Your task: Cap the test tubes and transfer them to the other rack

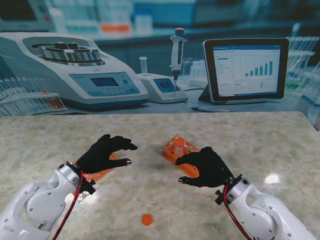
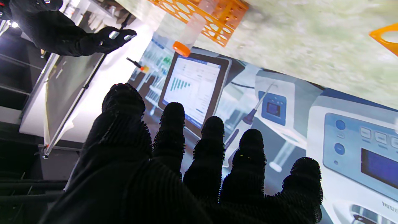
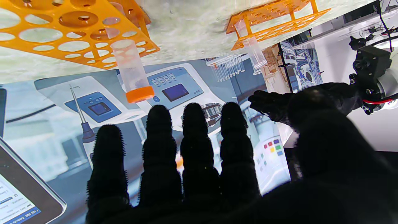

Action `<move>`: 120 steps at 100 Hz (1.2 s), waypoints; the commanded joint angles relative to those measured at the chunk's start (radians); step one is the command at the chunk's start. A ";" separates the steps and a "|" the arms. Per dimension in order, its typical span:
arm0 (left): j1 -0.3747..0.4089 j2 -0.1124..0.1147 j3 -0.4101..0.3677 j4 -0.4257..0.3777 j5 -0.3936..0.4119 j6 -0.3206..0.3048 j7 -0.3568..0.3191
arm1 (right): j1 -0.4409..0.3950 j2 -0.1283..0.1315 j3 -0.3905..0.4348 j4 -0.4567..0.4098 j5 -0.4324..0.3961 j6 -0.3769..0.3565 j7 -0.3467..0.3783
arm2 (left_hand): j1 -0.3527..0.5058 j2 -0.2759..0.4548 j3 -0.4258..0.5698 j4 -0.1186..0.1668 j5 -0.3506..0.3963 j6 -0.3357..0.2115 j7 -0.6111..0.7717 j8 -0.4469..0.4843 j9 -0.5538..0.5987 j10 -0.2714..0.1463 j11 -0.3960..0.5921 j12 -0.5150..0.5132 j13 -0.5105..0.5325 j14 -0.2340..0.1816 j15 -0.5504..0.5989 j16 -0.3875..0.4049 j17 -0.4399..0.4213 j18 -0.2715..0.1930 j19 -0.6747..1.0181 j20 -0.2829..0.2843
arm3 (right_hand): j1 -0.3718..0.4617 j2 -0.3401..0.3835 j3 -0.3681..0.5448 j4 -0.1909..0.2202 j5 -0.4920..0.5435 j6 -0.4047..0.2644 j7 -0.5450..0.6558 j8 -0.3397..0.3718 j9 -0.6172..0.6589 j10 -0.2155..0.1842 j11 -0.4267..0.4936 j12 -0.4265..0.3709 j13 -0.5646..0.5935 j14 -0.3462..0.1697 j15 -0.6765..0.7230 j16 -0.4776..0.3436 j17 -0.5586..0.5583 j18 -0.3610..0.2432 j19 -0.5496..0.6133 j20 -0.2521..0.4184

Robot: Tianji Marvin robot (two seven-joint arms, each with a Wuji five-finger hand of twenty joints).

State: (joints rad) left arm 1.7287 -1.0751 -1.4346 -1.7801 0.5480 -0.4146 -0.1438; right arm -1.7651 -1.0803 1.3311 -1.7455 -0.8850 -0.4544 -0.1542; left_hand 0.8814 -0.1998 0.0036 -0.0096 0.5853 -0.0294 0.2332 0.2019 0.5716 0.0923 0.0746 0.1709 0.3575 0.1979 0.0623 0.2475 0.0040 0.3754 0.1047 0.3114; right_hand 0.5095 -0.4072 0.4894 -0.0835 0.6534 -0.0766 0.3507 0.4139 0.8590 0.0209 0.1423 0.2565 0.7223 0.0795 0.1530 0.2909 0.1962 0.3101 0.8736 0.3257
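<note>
Marble-patterned table (image 1: 210, 135) before a laboratory backdrop. Left hand (image 1: 102, 153) in black glove, fingers spread and curled, empty, poised over orange rack (image 1: 95, 174) at left, mostly hidden beneath it. Right hand (image 1: 207, 166) likewise spread and empty, just nearer to me than second orange rack (image 1: 176, 150), right of centre. In second rack, one capped test tube (image 1: 179, 145), upright, orange cap on. In right wrist view, same capped tube (image 3: 132, 71) in perforated rack (image 3: 62, 34); across the table, left rack (image 3: 273, 18) with an uncapped clear tube (image 3: 253, 53). Loose orange cap (image 1: 146, 219) flat on table, nearer to me, between the arms, well apart from both racks.
</note>
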 commanded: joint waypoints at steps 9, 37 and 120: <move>0.034 0.010 -0.048 -0.022 0.028 0.003 -0.006 | -0.024 -0.001 0.006 -0.005 -0.005 0.009 0.001 | -0.026 0.028 -0.014 -0.006 -0.024 -0.005 -0.025 -0.014 -0.045 -0.020 -0.014 -0.034 -0.041 -0.032 -0.018 -0.018 -0.020 -0.030 -0.059 -0.040 | -0.024 0.033 -0.022 0.026 -0.040 0.000 -0.008 -0.012 -0.018 -0.020 -0.015 -0.012 -0.023 -0.023 -0.012 -0.011 -0.013 0.020 -0.001 -0.030; 0.101 0.005 -0.156 -0.007 0.095 -0.010 0.039 | -0.041 -0.002 0.020 -0.015 -0.011 0.010 -0.008 | -0.027 0.027 -0.015 -0.006 -0.028 -0.005 -0.025 -0.016 -0.053 -0.015 -0.017 -0.035 -0.051 -0.036 -0.019 -0.020 -0.024 -0.030 -0.059 -0.037 | -0.021 0.032 -0.027 0.027 -0.035 0.001 -0.006 -0.011 -0.016 -0.018 -0.014 -0.011 -0.025 -0.024 -0.012 -0.013 -0.015 0.020 0.001 -0.033; 0.163 -0.006 -0.280 0.134 0.203 -0.018 0.151 | -0.032 0.001 0.014 -0.012 -0.002 0.022 0.020 | -0.031 0.004 -0.017 -0.010 -0.044 0.005 -0.035 -0.029 -0.087 -0.009 -0.026 -0.040 -0.083 -0.040 -0.024 -0.025 -0.044 -0.036 -0.069 -0.036 | -0.029 0.034 -0.034 0.024 -0.028 -0.002 -0.003 -0.008 -0.009 -0.021 -0.010 -0.003 -0.024 -0.025 -0.011 -0.013 -0.021 0.024 0.001 -0.037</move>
State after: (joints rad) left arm 1.8828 -1.0819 -1.7176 -1.6713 0.7462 -0.4349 -0.0026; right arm -1.7956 -1.0787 1.3510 -1.7553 -0.8916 -0.4359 -0.1378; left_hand 0.8814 -0.1998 0.0032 -0.0096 0.5730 -0.0294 0.2240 0.1878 0.5223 0.0923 0.0716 0.1498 0.3059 0.1849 0.0548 0.2365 -0.0221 0.3662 0.0971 0.3113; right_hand 0.5095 -0.4061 0.4777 -0.0833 0.6534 -0.0766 0.3510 0.4138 0.8590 0.0208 0.1423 0.2565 0.7223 0.0794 0.1530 0.2901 0.1943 0.3115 0.8736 0.3028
